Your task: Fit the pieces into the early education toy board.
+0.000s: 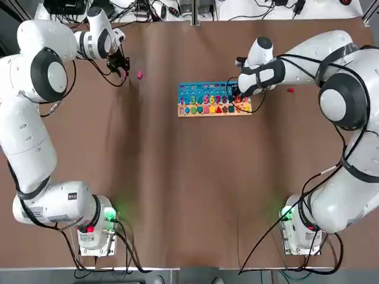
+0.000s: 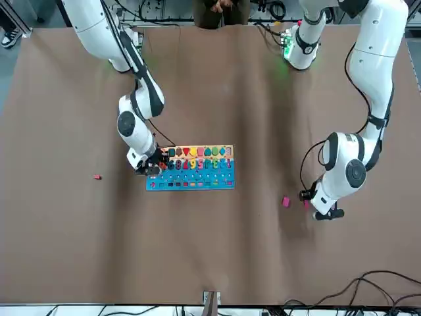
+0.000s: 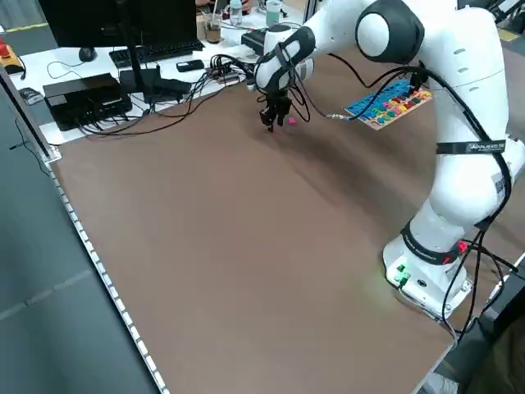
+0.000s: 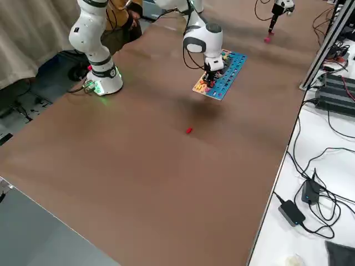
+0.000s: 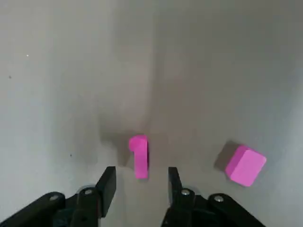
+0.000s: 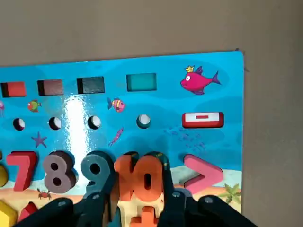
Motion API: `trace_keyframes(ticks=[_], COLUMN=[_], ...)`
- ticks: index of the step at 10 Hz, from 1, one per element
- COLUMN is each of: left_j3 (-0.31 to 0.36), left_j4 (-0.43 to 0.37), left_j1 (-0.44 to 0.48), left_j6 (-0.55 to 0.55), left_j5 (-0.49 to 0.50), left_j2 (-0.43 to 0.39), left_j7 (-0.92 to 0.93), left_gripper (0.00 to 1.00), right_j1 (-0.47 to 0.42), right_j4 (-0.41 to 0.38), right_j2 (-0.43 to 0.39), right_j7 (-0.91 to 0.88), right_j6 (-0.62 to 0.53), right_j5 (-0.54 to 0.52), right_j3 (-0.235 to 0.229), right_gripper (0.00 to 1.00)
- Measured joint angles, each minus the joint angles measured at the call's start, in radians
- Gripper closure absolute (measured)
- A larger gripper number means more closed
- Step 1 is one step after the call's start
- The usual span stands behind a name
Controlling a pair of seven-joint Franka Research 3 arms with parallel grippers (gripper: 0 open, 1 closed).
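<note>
My left gripper (image 5: 140,172) hovers open low over the table at the far left, its fingers either side of a pink number-one piece (image 5: 138,156) without touching it. A pink block (image 5: 245,164) lies beside it, also seen from above (image 1: 140,75). The blue toy board (image 1: 204,87) lies mid-table with numbers and shapes in rows. At its right end my right gripper (image 6: 138,172) is shut on an orange "10" piece (image 6: 139,179), low against the board (image 6: 161,101) beside the 9. A small red piece (image 1: 290,90) lies on the table right of the board.
Brown table surface stretches around the board on all sides. Cables, a monitor and black boxes (image 3: 82,94) sit on the white bench beyond the far edge. Both arm bases (image 1: 95,228) stand at the near edge.
</note>
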Motion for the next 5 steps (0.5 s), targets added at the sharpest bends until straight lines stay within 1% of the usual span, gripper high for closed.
trace_keyframes(ticks=[5], left_j3=[0.003], left_j4=[0.000], left_j1=[0.000], left_j6=[0.024], left_j5=[0.001], left_j2=[0.017], left_j7=[0.000], left_gripper=[0.50], right_j1=[0.000], right_j4=[0.000], right_j2=[0.000], right_j7=[-0.029], right_j6=[-0.002], right_j5=[0.000], right_j3=[-0.001], right_gripper=[0.60])
